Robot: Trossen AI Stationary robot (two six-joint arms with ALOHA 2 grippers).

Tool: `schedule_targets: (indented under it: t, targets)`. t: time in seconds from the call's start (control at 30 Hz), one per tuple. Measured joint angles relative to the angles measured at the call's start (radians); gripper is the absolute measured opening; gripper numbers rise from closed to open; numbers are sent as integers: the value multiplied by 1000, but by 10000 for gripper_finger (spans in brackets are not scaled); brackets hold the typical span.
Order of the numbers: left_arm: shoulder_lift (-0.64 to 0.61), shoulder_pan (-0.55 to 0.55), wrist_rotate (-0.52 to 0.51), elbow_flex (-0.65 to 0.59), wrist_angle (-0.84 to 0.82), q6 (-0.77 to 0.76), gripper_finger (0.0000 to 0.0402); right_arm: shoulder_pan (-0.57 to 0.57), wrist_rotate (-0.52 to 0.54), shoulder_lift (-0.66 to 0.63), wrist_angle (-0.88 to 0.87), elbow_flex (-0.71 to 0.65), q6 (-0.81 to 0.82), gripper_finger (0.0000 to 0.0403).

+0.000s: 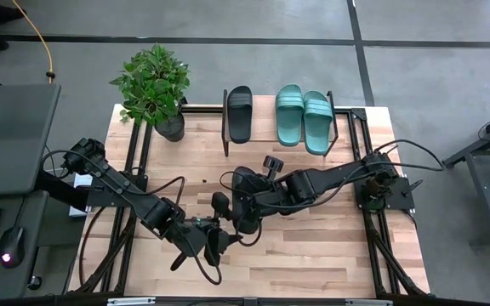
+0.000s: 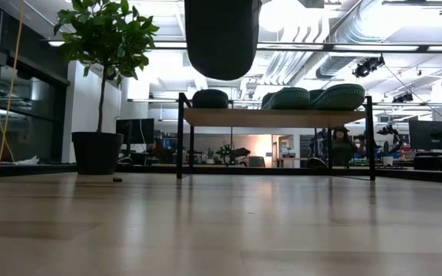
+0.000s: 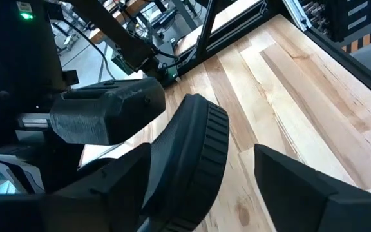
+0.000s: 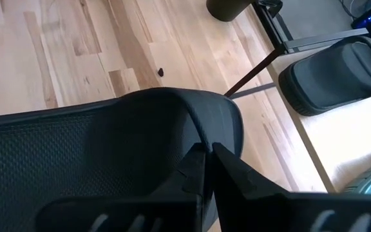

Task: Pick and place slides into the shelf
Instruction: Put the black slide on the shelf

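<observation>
One black slide (image 4: 102, 142) hangs in the air over the table's middle, with my right gripper (image 4: 208, 161) shut on it. In the low view its rounded end (image 2: 221, 34) is well above the tabletop. My left gripper (image 3: 205, 193) is open, and the slide's ribbed end (image 3: 201, 145) stands between its fingers. Another black slide (image 1: 240, 113) and two teal slides (image 1: 289, 115) (image 1: 317, 121) lie soles down on the shelf (image 1: 262, 146) at the table's far side. My right gripper pinches the black slide's smooth curved rim (image 4: 205, 119) between its two fingers, beside the textured footbed (image 4: 50, 154). The slide is lifted clear of the table. My left gripper has one finger (image 3: 114, 187) close against the slide's side; whether it touches, I cannot tell.
A potted plant (image 1: 153, 85) stands at the table's far left corner, beside the shelf. The shelf's black frame legs (image 2: 179, 138) rise from the table. Bare wood (image 1: 313, 255) lies at the table's near side.
</observation>
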Motion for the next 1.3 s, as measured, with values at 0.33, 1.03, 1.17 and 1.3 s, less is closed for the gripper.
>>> schedule_targets:
  t: [0.33, 1.03, 1.17, 1.3]
  targets:
    - [0, 3, -9, 0, -16, -2, 257, 0, -45, 0, 30, 0, 0, 0]
    - [62, 43, -29, 4, 2, 63, 171, 1, -86, 0, 36, 1, 0, 0]
    - [62, 39, -34, 4, 1, 70, 158, 1, -89, 0, 34, 1, 0, 0]
    - [62, 39, -33, 4, 2, 75, 135, 1, -89, 0, 34, 1, -1, 0]
